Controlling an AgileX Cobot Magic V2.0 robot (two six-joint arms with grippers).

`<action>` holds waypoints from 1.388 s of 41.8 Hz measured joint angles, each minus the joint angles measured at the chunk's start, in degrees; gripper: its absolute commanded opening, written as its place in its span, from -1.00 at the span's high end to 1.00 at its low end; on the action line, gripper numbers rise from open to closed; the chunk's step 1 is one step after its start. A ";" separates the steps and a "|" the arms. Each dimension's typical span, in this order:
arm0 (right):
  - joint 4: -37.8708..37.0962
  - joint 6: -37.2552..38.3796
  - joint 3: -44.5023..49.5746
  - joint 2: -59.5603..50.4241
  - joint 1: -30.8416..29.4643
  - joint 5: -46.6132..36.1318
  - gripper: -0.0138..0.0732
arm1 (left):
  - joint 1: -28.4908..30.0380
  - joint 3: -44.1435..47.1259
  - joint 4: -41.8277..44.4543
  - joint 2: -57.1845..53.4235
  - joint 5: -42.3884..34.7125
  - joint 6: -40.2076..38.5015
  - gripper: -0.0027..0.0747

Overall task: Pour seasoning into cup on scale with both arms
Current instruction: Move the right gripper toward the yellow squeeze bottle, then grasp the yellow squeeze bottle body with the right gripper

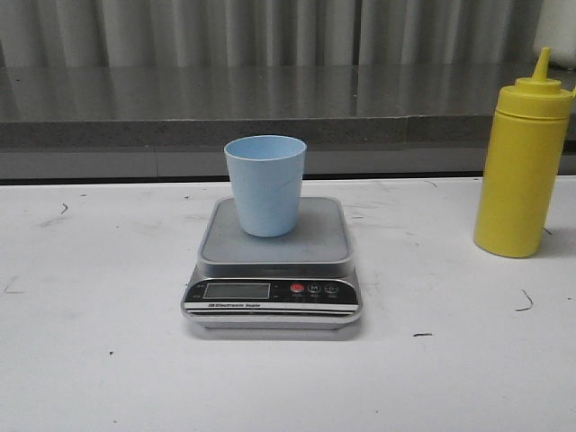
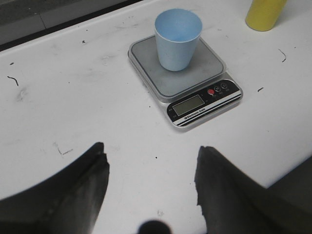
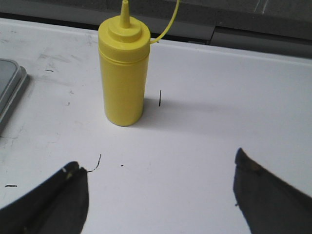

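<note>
The white table carries the scale at its middle, with the cup upright on the platform's far half. The seasoning bottle stands upright well to the right, apart from both. The left gripper hangs part open and the right gripper spread wide, both holding nothing. The step in hand looks to be the right arm's reach: close on the bottle's mid-body squarely, squeezing gently, keeping the tethered cap clear.
</note>
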 measured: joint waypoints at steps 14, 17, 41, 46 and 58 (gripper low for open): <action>6.17 0.32 4.36 9.75 0.00 -13.86 -0.82 | 0.00 0.00 0.00 0.00 0.00 0.13 -0.07; 7.03 0.32 7.11 12.34 0.29 -19.71 -0.82 | 0.00 0.00 0.00 0.00 0.00 0.13 -0.07; 7.71 0.32 12.45 45.61 6.60 -69.69 -0.82 | 0.00 0.00 0.00 0.00 0.00 0.22 -0.07; 7.92 0.32 12.45 52.61 6.60 -79.08 -0.82 | 0.00 0.00 0.00 0.00 0.00 0.22 -0.07; 10.67 0.32 12.11 65.26 6.60 -95.20 -0.82 | 0.00 0.00 0.00 0.00 0.00 0.22 -0.07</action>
